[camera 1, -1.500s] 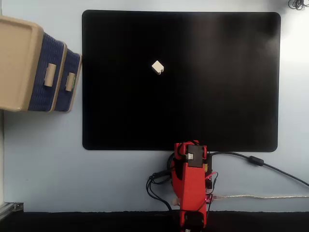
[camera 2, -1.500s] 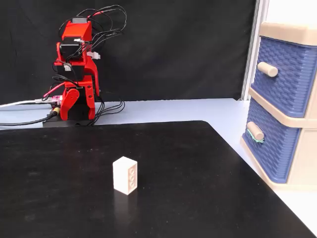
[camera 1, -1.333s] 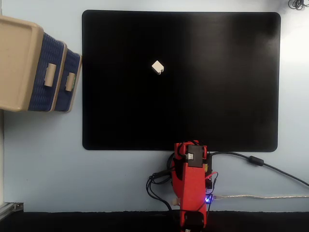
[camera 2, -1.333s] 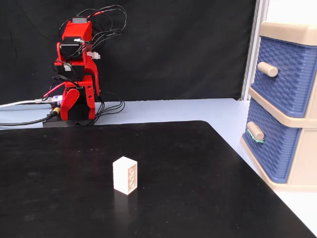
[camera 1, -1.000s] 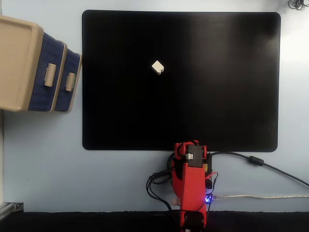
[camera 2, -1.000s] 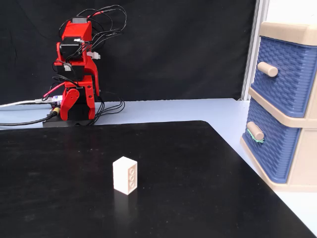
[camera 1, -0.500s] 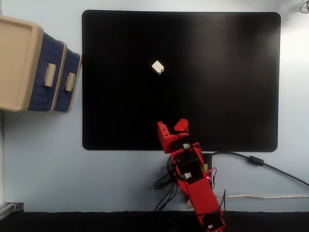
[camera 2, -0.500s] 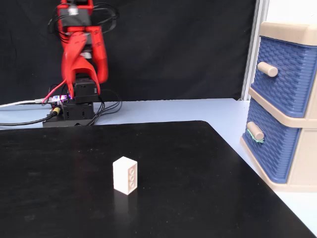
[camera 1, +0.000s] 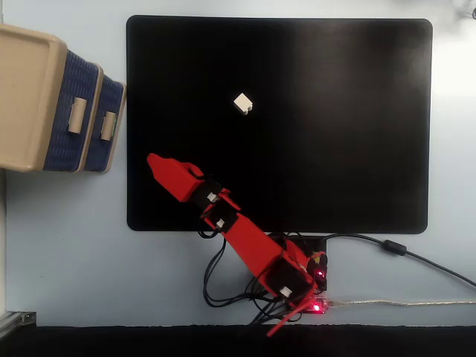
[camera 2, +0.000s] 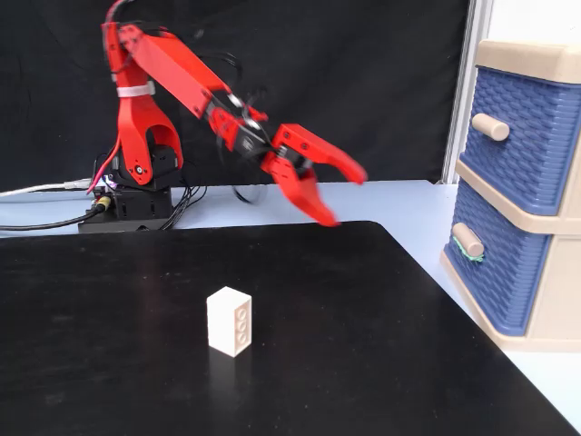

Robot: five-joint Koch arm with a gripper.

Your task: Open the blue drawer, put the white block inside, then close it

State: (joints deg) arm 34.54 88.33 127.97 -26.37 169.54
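Nearest in a fixed view: block (camera 2: 230, 320) upright on black mat (camera 2: 109, 363), holes on its front face, nothing touching it. Bare mat on every side of it. From above, sits in the mat's upper middle, well clear of all four edges.

Right of mat in the same view: beige cabinet (camera 2: 545, 213) on the pale table (camera 1: 59, 260), just off the mat's edge. Lower drawer (camera 2: 499, 272) and upper drawer (camera 2: 526, 136) both look pushed in, handles facing the mat. From above, cabinet at the mat's upper left corner, a narrow strip of table between.

Further back: gripper (camera 2: 345, 195) in the air above the mat's far edge, slightly blurred, jaws spread apart, nothing between them, tips pointing down and toward the cabinet side. Well apart from block and from cabinet. From above, tip over the mat's lower left part, near the left edge, right of the cabinet's lower end.

Arm (camera 2: 172, 73) raised from the shoulder, then sloping down to the wrist.

Farthest: base (camera 2: 136, 195) behind the mat, cables (camera 2: 36, 221) trailing across the table.
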